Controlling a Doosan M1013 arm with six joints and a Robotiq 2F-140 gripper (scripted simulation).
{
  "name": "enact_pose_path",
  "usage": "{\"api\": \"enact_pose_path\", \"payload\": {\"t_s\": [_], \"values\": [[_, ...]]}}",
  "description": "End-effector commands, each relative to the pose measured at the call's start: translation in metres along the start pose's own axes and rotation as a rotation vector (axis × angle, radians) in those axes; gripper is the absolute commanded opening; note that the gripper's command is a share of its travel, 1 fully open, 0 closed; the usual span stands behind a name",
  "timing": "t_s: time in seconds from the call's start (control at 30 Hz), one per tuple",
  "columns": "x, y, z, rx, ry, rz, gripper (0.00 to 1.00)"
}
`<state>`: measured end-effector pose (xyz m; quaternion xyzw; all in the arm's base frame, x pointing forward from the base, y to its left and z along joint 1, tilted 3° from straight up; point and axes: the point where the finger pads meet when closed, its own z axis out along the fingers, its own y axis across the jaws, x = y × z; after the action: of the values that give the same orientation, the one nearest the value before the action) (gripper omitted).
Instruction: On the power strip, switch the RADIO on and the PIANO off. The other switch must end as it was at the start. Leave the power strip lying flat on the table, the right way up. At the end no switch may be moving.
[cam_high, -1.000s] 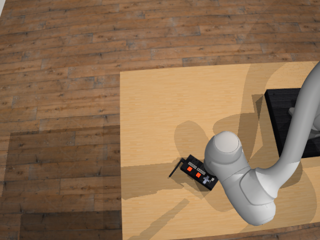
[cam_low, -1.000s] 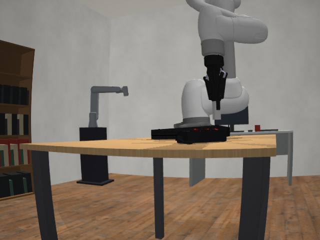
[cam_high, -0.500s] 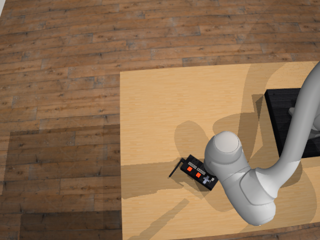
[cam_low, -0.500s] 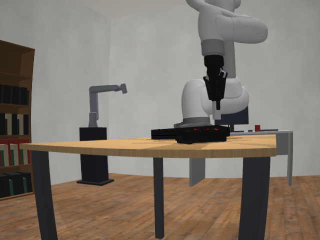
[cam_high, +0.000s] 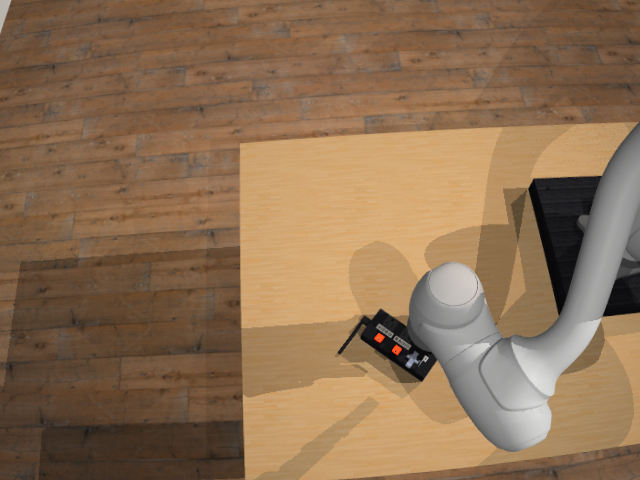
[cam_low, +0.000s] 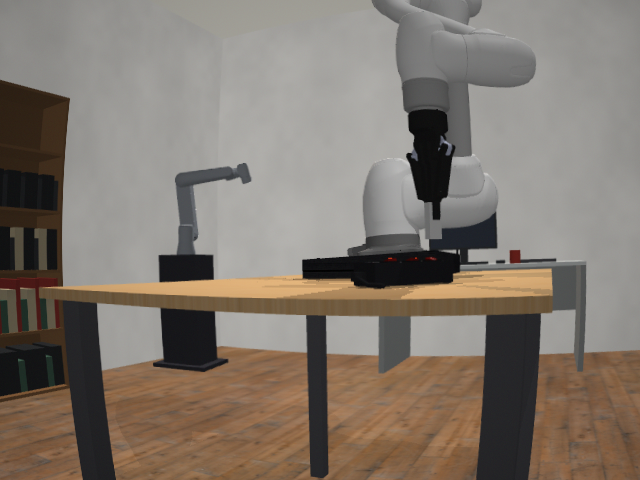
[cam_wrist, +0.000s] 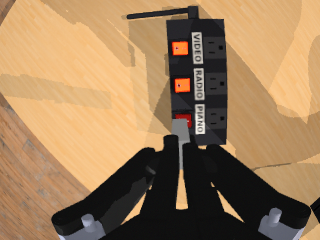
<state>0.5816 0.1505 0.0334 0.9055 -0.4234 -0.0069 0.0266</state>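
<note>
The black power strip (cam_wrist: 196, 80) lies flat on the wooden table, right way up; it also shows in the overhead view (cam_high: 397, 344) and the side view (cam_low: 405, 267). It has three rocker switches in a row: VIDEO (cam_wrist: 180, 48) and RADIO (cam_wrist: 180, 84) glow bright orange, PIANO (cam_wrist: 182, 120) looks darker red and is partly hidden by my fingertips. My gripper (cam_wrist: 180, 130) is shut with nothing between the fingers. It points straight down over the PIANO switch and hangs a little above the strip in the side view (cam_low: 433, 227).
The strip's short black cable (cam_high: 350, 336) sticks out toward the table's left edge. My arm's black base plate (cam_high: 584, 242) sits at the right of the table. A second small arm on a black pedestal (cam_low: 187, 268) and a bookshelf (cam_low: 31, 237) stand beyond the table.
</note>
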Motion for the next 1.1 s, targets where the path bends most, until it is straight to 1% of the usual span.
{"api": "enact_pose_path", "payload": {"t_s": [0.0, 0.53, 0.57, 0.7, 0.87, 0.93, 1.07], "values": [[-0.003, -0.003, -0.003, 0.003, -0.003, 0.001, 0.0], [-0.003, -0.003, -0.003, 0.003, -0.003, 0.001, 0.0], [-0.003, -0.003, -0.003, 0.003, -0.003, 0.001, 1.0], [-0.003, -0.003, -0.006, 0.003, -0.003, 0.001, 1.0], [-0.003, -0.003, -0.02, 0.003, -0.003, 0.001, 1.0], [-0.003, -0.003, -0.02, 0.003, -0.003, 0.001, 1.0], [-0.003, -0.003, -0.038, 0.003, -0.003, 0.001, 1.0]]}}
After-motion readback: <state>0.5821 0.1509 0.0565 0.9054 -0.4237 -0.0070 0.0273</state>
